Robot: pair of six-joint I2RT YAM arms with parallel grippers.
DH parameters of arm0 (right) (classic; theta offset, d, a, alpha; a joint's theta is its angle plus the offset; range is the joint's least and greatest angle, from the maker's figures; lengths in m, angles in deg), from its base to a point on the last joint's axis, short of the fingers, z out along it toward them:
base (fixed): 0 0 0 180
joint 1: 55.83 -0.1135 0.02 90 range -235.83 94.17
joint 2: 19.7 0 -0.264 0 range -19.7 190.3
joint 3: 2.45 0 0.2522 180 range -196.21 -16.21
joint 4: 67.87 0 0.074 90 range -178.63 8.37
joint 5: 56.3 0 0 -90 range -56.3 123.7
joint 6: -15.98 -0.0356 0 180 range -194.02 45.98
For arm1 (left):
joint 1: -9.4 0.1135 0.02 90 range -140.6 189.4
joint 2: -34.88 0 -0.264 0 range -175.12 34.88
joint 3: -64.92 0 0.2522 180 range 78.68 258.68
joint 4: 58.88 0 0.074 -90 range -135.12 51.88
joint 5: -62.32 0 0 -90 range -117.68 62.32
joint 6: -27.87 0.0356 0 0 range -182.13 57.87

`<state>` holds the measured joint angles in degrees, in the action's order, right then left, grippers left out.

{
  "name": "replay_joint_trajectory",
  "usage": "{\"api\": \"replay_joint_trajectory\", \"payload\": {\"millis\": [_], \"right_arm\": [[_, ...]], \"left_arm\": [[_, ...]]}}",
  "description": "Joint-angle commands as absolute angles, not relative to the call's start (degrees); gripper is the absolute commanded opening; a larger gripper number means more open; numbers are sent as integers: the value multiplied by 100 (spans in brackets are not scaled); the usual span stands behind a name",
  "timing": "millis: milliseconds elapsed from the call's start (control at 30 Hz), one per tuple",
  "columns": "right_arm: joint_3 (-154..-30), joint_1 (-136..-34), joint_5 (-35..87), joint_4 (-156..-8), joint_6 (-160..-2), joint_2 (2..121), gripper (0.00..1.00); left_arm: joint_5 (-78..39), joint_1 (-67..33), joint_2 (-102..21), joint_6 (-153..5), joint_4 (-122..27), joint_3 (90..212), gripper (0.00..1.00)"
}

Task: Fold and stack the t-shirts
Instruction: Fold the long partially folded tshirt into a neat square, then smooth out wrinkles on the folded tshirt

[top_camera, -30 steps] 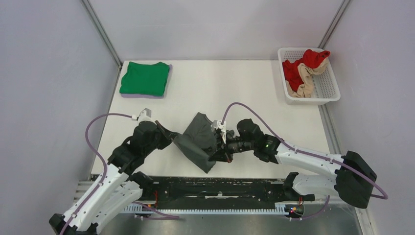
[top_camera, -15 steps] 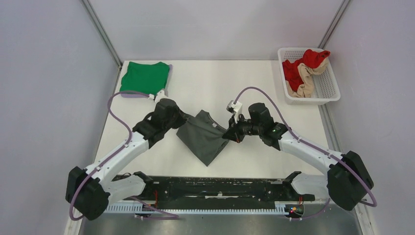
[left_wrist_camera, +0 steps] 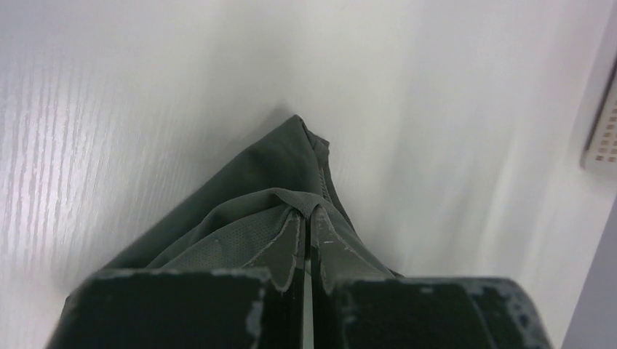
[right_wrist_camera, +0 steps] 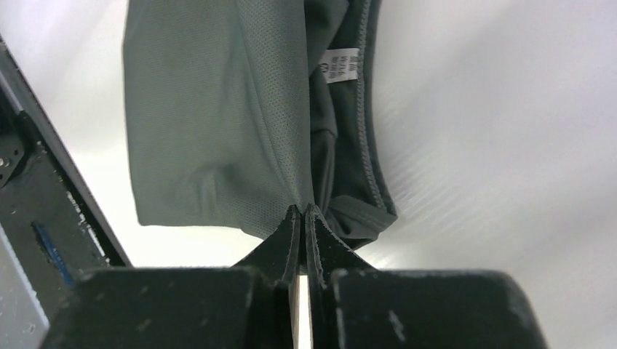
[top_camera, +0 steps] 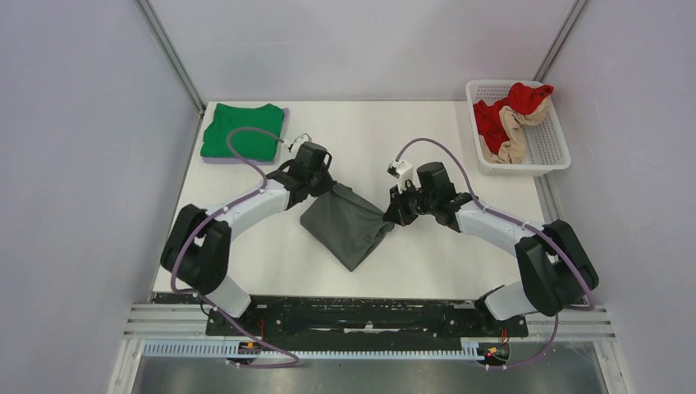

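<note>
From above, the dark grey t-shirt [top_camera: 349, 230] is lying mid-table, well apart from the white lattice basket [top_camera: 555, 156] and on the side of it toward the arms. It is forming a rough, smooth-cloth diamond with one corner pointing at the arm bases. Its far edge is stretching slantwise between the left pincer [top_camera: 327, 187] and the right pincer [top_camera: 392, 215], and the right end is lying nearer the basket. The bright green t-shirt [top_camera: 243, 131] is sitting folded at the far left table [top_camera: 394, 139] corner.

In the left wrist view, the left pincer [left_wrist_camera: 307, 218] is pressing together on a bunched fold of fine-mesh grey cloth.

In the right wrist view, the right pincer [right_wrist_camera: 303, 211] is pinching a stitched hem, and a white label [right_wrist_camera: 340, 65] is showing beyond it.
</note>
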<state>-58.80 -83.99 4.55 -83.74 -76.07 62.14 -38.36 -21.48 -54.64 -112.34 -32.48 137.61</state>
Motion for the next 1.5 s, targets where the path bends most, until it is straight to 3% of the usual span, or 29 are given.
{"api": "replay_joint_trajectory", "payload": {"millis": [0, 67, 100, 133, 200, 267, 400, 700, 900, 1167, 1467], "right_arm": [[-6211, -8275, 623, -8363, -7506, 6686, 0], [-6287, -8229, 750, -8357, -7523, 6874, 3], [-6330, -8205, 825, -8362, -7521, 6955, 8], [-6379, -8180, 900, -8376, -7524, 7007, 19], [-6482, -8158, 1089, -8382, -7530, 7064, 41], [-6575, -8140, 1338, -8388, -7551, 6987, 59], [-6585, -8131, 1655, -8429, -7661, 6647, 98], [-5416, -8469, -571, -6597, -8836, 5618, 98], [-5312, -8950, -559, -5825, -9291, 6077, 98], [-5438, -8677, -196, -6249, -9112, 7326, 98], [-6198, -8097, 1027, -7472, -7968, 8189, 98]], "left_arm": [[-3838, -1939, -5973, -10988, -3589, 14138, 2], [-3761, -1905, -6172, -10979, -3594, 14231, 8], [-3692, -1891, -6256, -10955, -3598, 14291, 18], [-3617, -1880, -6318, -10913, -3598, 14343, 32], [-3487, -1871, -6373, -10840, -3628, 14420, 71], [-3381, -1873, -6322, -10737, -3659, 14464, 98], [-3210, -1877, -5941, -10523, -3615, 14423, 100], [-1223, -1910, -5811, -9862, -3678, 14336, 100], [-762, -1908, -6657, -9881, -3865, 14567, 100], [-1359, -1904, -7515, -9980, -3843, 14459, 100], [-2122, -2211, -6159, -10928, -4232, 12574, 100]]}}
